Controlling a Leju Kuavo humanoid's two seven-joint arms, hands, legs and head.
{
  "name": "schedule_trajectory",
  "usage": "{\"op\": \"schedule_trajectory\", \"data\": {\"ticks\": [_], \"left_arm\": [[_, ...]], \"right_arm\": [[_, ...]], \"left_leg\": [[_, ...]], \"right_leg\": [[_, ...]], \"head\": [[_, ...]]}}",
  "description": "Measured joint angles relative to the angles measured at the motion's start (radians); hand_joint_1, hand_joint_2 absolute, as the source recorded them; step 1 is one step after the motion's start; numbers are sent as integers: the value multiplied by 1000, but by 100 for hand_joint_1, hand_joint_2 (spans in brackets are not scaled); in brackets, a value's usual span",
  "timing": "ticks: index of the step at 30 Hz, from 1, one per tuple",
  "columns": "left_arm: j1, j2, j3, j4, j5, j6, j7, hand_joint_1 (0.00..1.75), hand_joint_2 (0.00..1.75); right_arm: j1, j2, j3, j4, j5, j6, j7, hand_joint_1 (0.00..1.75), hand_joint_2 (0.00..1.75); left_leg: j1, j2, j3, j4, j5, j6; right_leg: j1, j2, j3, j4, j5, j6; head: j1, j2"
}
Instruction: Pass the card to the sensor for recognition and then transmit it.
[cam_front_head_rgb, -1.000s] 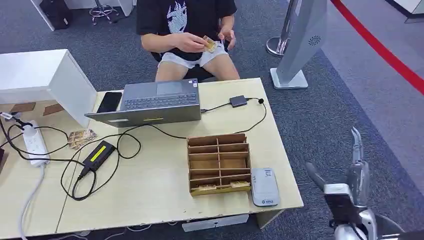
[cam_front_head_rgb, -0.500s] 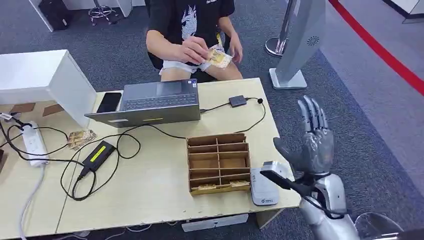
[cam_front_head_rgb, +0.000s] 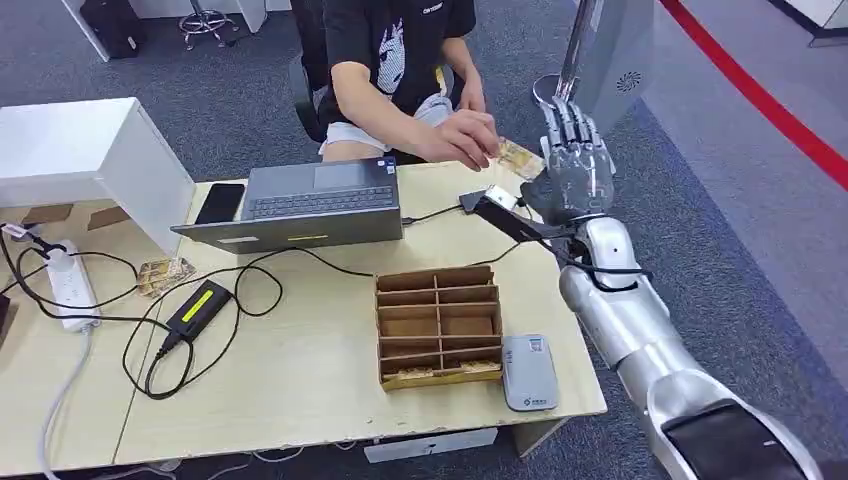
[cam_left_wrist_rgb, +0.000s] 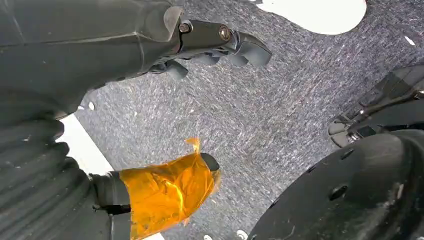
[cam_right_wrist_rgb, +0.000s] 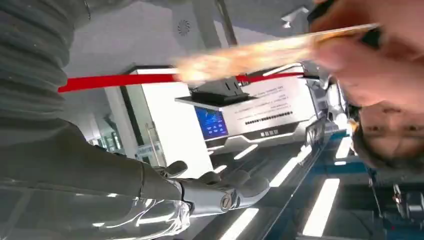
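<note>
While a person's hand (cam_front_head_rgb: 462, 140) is offering the card (cam_front_head_rgb: 521, 158) at far right, right hand (cam_front_head_rgb: 572, 168) is waiting wide, empty; should pinch squarely.

We see the light wooden surface (cam_front_head_rgb: 320, 390) reaching out left of our raised right hand (cam_front_head_rgb: 572, 170). Nearest the hand lies a small dark adapter (cam_front_head_rgb: 477, 202); below the hand sit a divided cardboard box (cam_front_head_rgb: 437, 325) and a grey reader (cam_front_head_rgb: 529, 372). Further left rest a laptop (cam_front_head_rgb: 300, 205), phone (cam_front_head_rgb: 218, 204), charger (cam_front_head_rgb: 197, 307) and power strip (cam_front_head_rgb: 68, 287).
</note>
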Motion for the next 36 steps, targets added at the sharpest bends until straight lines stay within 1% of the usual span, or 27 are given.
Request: {"op": "schedule_trajectory", "data": {"ticks": [2,5,10,20,22,24,25,27,28,29,33,36], "left_arm": [[0,1,-6,0,0,-1,1,0,175],[0,2,-11,0,0,-1,1,0,175],[0,2,-13,0,0,0,2,0,175],[1,3,-13,0,0,0,2,0,175],[0,3,-13,0,0,0,2,0,175],[1,3,-13,0,0,0,2,0,175],[1,3,-13,0,0,0,2,0,175],[1,3,-13,0,1,1,2,0,175],[1,3,-13,0,1,1,2,0,175],[1,3,-13,0,1,1,2,0,175],[1,3,-13,0,3,2,2,0,175],[3,4,-12,0,7,3,2,0,175]], "right_arm": [[-14,16,8,39,-10,-9,-10,150,175],[-20,37,13,59,-46,1,-23,148,175],[-21,56,26,57,-73,23,-24,148,175],[-25,66,39,55,-73,25,-24,147,175],[-26,66,40,54,-74,25,-24,152,175],[-26,67,41,54,-82,28,-29,162,175],[-26,67,42,54,-96,33,-34,169,175],[-25,69,43,47,-126,49,-42,171,175],[-25,70,43,41,-142,57,-45,175,175],[-25,71,43,37,-160,65,-49,173,175],[1,73,43,-18,-335,162,-116,175,175],[51,72,43,-94,-430,213,-144,173,175]], "left_leg": [[0,0,0,0,0,0],[0,0,-1,0,0,0],[0,0,-1,0,0,0],[0,0,-1,0,0,0],[0,0,-1,0,0,0],[0,0,-1,0,0,0],[0,0,-1,0,0,0],[0,0,-1,0,0,0],[0,0,-1,0,0,0],[0,0,-1,0,0,0],[0,0,-1,0,0,0],[0,0,-1,0,0,0]], "right_leg": [[0,0,0,0,0,0],[0,0,-1,0,0,0],[0,0,-1,0,0,0],[0,0,-1,0,0,0],[0,0,-1,0,0,0],[0,0,-1,0,0,0],[0,0,-1,0,0,0],[0,0,-1,0,0,0],[0,0,-1,0,0,0],[0,0,-1,0,0,0],[0,0,-1,0,0,0],[0,0,-2,0,0,0]], "head": [[0,0],[0,0],[0,0],[0,0],[0,0],[0,0],[0,0],[0,0],[0,0],[0,0],[0,0],[0,0]]}}
